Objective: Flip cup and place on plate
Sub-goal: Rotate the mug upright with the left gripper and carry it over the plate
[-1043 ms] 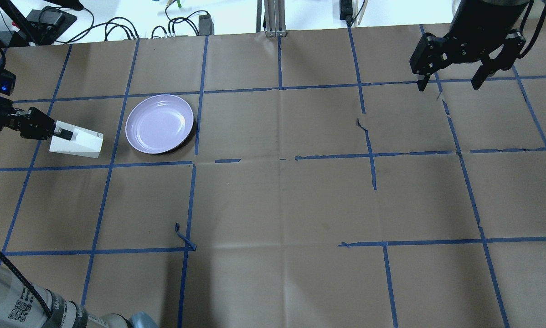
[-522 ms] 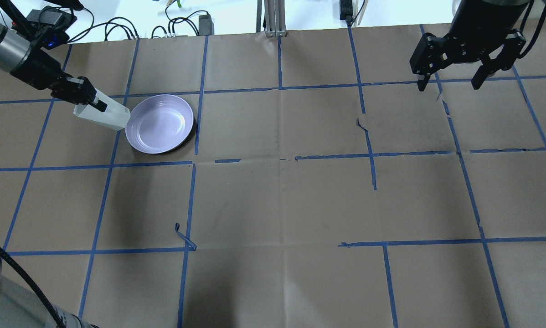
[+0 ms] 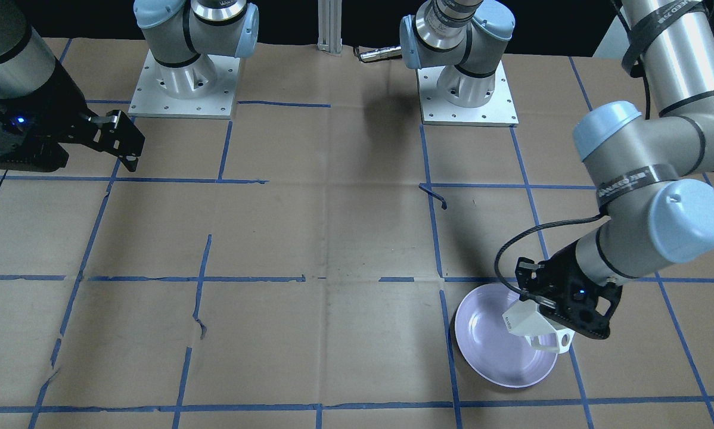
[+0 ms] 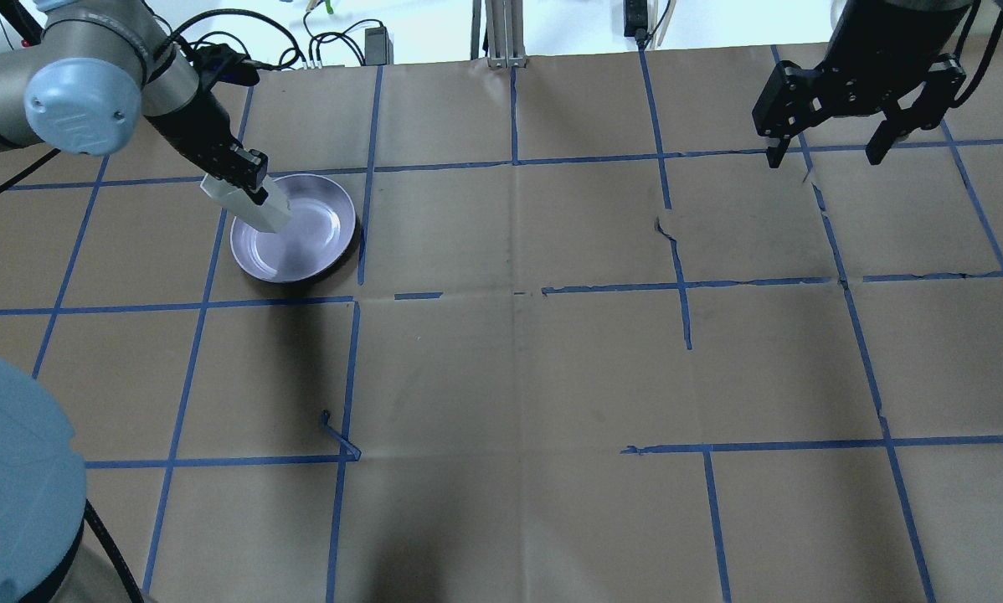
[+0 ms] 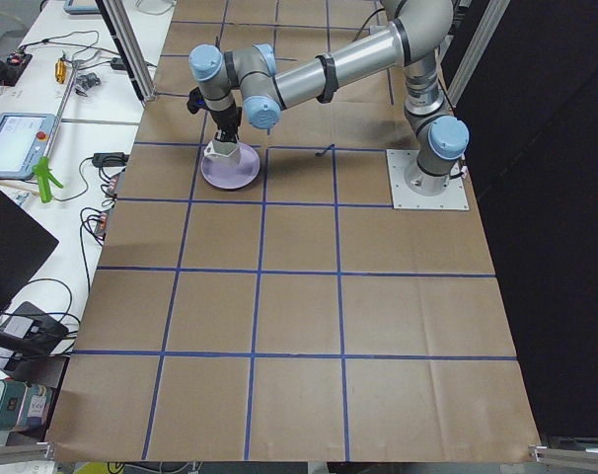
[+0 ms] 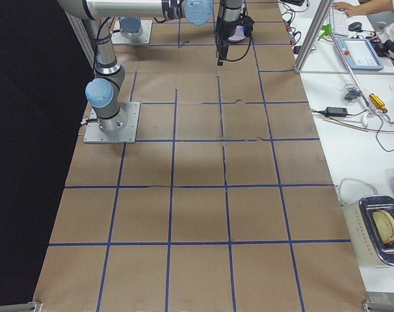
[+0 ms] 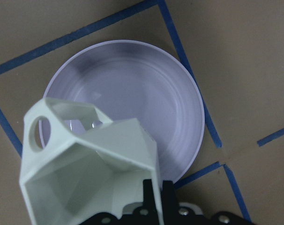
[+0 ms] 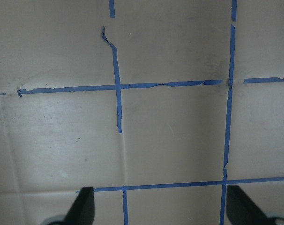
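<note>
Since a second ago, the left gripper [image 4: 250, 191] has swung the cup [image 4: 263, 214] from the plate's [image 4: 321, 251] nine o'clock side to over the plate itself; the right gripper [image 4: 824, 157] has stayed put.

Overhead: one cup, one plate, two grippers. The plate lies at about ten o'clock on the paper-covered table [image 4: 510, 377]. The cup hangs tilted over the plate's ten o'clock part, pinched by its wall in the clenched left gripper. The right gripper hovers at two o'clock, jaws spread wide with nothing between them.

Front-facing: the plate sits at four o'clock of the table. The single cup hangs over its two o'clock side, base toward the plate, handle toward four o'clock, with small dark lettering low on the wall. I cannot tell whether the base touches the plate. The right gripper is at ten o'clock.

Exterior left: the near arm holds the cup over the plate at eleven o'clock.

Exterior right: the near arm's gripper hangs over the table at twelve o'clock.

Left wrist: the cup's open mouth faces the camera at seven o'clock, fingers closed on its wall at six, plate behind.

Right wrist: two fingertips stand at the bottom corners, well apart, over taped paper.
</note>
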You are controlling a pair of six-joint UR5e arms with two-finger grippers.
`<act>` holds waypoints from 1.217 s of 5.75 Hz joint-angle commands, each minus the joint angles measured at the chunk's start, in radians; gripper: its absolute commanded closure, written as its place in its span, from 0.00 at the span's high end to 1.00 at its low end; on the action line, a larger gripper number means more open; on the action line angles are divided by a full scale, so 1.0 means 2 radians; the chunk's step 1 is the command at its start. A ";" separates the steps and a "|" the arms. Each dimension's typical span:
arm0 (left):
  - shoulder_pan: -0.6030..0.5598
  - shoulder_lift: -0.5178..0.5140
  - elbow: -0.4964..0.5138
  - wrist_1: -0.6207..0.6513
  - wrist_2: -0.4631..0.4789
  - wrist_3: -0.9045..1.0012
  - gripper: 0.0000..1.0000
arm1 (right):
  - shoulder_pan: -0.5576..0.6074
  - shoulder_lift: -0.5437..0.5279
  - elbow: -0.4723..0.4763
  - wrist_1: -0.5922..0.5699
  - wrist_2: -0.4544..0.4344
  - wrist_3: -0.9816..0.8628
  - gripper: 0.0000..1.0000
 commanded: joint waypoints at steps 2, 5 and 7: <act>-0.040 -0.029 -0.027 0.057 0.060 0.018 0.00 | 0.000 0.000 0.000 0.000 0.000 0.000 1.00; -0.039 -0.022 -0.044 0.084 0.058 0.018 0.99 | 0.000 0.000 0.000 0.000 0.000 0.000 1.00; -0.043 0.017 -0.029 0.036 0.053 -0.010 0.99 | 0.000 0.000 0.000 0.000 0.000 0.000 1.00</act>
